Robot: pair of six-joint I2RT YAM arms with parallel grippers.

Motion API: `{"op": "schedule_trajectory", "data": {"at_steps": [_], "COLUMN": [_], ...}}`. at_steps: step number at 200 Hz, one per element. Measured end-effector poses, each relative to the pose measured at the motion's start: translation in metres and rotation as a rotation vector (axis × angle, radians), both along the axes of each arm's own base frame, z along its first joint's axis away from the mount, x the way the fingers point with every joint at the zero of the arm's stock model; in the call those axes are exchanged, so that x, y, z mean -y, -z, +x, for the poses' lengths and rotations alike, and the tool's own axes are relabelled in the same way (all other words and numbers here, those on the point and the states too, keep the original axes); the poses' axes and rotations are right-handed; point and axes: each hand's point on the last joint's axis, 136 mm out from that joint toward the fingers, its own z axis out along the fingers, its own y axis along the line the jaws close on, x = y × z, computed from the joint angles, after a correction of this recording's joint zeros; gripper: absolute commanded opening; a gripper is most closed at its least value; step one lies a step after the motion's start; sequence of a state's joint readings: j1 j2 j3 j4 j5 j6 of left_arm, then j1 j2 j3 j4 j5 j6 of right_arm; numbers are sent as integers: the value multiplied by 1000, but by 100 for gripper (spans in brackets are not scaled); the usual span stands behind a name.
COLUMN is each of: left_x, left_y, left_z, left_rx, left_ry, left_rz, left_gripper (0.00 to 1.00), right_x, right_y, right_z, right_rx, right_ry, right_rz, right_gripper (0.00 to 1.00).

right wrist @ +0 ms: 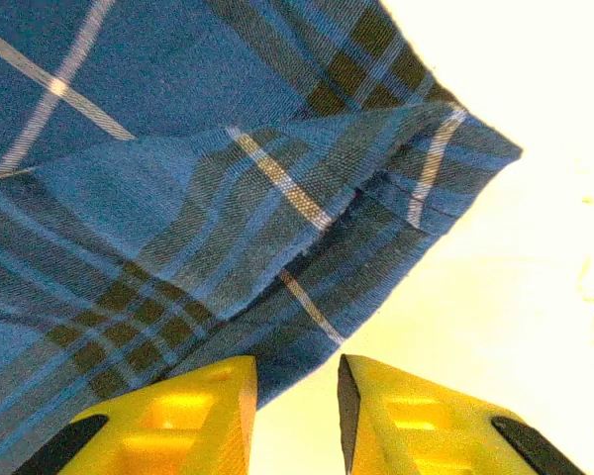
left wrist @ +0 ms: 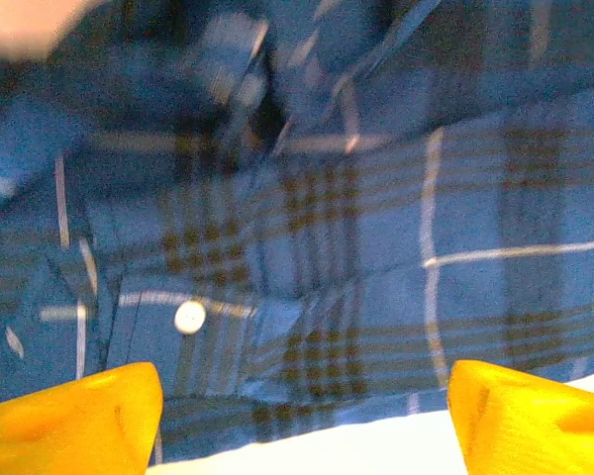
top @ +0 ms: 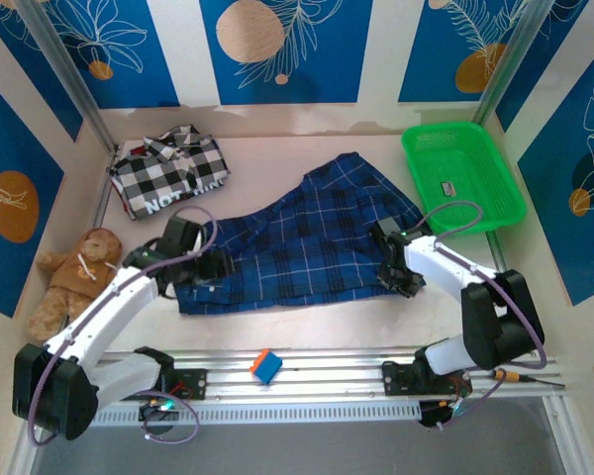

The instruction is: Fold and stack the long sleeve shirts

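Now, at the far left of the top view a bear (top: 74, 279) sits on the surface (top: 297, 158). Behind it, in the back left corner, lies the checked shirt (top: 168, 171), bunched, with white lettering showing along its near edge.

Next comes the left claw (top: 210, 267), lowered over the near left corner of the blue shirt (top: 302, 237). This shirt is spread across the middle of the surface, running from that corner up toward the back right, a little apart from the checked shirt. In the left wrist view the left claw (left wrist: 302, 421) is spread wide: its yellow fingers (left wrist: 79, 416) stand at the two lower corners of the picture with nothing between them. The blue shirt's (left wrist: 376, 247) rumpled cloth lies beneath, with a white button (left wrist: 189, 317) near the left finger.

On the rail at the near edge, between the two arm bases, rests a small blue and orange block (top: 265, 366).

Further right, the right claw (top: 404, 280) hangs at the blue shirt's near right corner. In the right wrist view the right claw (right wrist: 297, 396) has its fingers (right wrist: 178, 416) a narrow gap apart, with pale surface (right wrist: 535, 297) showing between them. A folded corner of the blue shirt (right wrist: 228, 228) reaches the left finger, and nothing is clamped.

At the back right sits a green basket (top: 453, 128), just beyond the blue shirt's far end.
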State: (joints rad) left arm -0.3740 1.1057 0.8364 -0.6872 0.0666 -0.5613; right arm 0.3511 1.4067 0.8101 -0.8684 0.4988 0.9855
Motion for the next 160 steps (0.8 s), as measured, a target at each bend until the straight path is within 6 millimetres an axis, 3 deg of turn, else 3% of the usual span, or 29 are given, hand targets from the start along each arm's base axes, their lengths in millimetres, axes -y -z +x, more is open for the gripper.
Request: {"op": "schedule_trajectory", "data": {"at_steps": [15,30,64,96,135,160], "left_x": [4,9,10,8,27,39], "left_y": [-23,-31,-4,14,24,33], "left_z": [19,38,58,48,29,35], "left_rx": [43,54,-42,-118,-141,-158], "left_ry": [39,99,231,285,351,395], "left_rz": [35,78,229,276,285,342], "left_gripper": [76,75,69,69,68,64], "right_x": [-1,-4,-23,-49,-76,-84], "right_y": [-9,-18,-28,-32,-25,-11], "right_z": [2,5,14,30,65,77], "right_rx": [36,71,130,150,140,112], "right_ry": [-14,-39,-147,-251,-328,-344], "right_rz": [12,26,82,140,160,164], "right_gripper": [35,45,60,61,60,60]}}
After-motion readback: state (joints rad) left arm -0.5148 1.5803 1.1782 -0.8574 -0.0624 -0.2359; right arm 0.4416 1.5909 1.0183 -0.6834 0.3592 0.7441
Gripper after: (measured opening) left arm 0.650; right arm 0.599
